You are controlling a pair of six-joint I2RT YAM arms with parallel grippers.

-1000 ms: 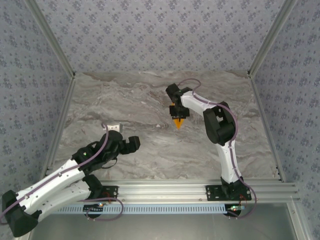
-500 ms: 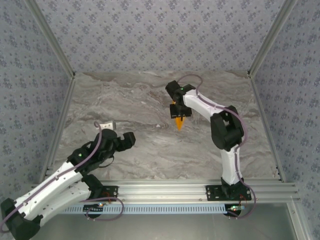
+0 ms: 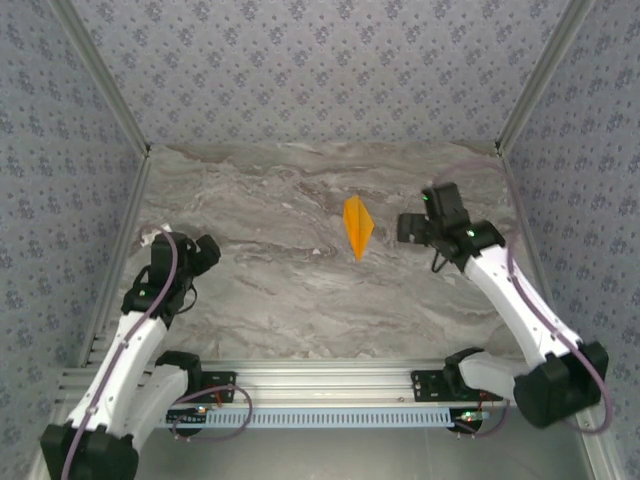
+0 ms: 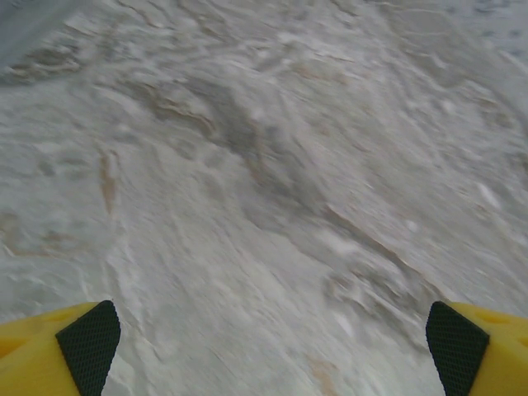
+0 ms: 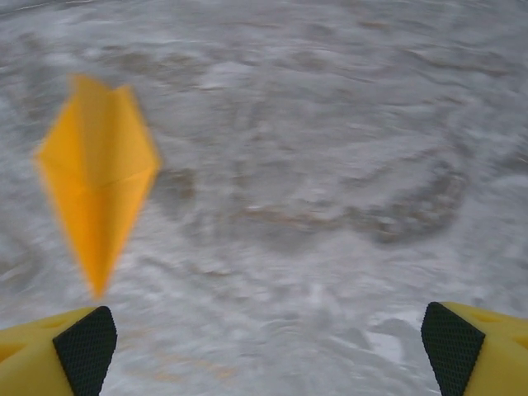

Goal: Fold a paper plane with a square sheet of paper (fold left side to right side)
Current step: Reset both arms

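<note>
The paper plane (image 3: 357, 227) lies flat on the marble table, a narrow orange-yellow kite shape with a centre crease and its long point toward the near edge. In the right wrist view the paper plane (image 5: 97, 173) sits at the upper left, well clear of the fingers. My right gripper (image 3: 403, 228) hovers to the right of it, apart from it, jaws wide open with nothing between them (image 5: 268, 338). My left gripper (image 3: 153, 240) is far off at the table's left side, also open (image 4: 268, 338), over bare marble.
The marble table (image 3: 300, 290) is bounded by metal frame posts (image 3: 530, 90) and patterned walls on three sides. An aluminium rail (image 3: 340, 385) carrying both arm bases runs along the near edge.
My right gripper opened, let go of the paper plane and pulled back to the right. The plane now lies free on the table. My left arm swung back toward the left edge.
</note>
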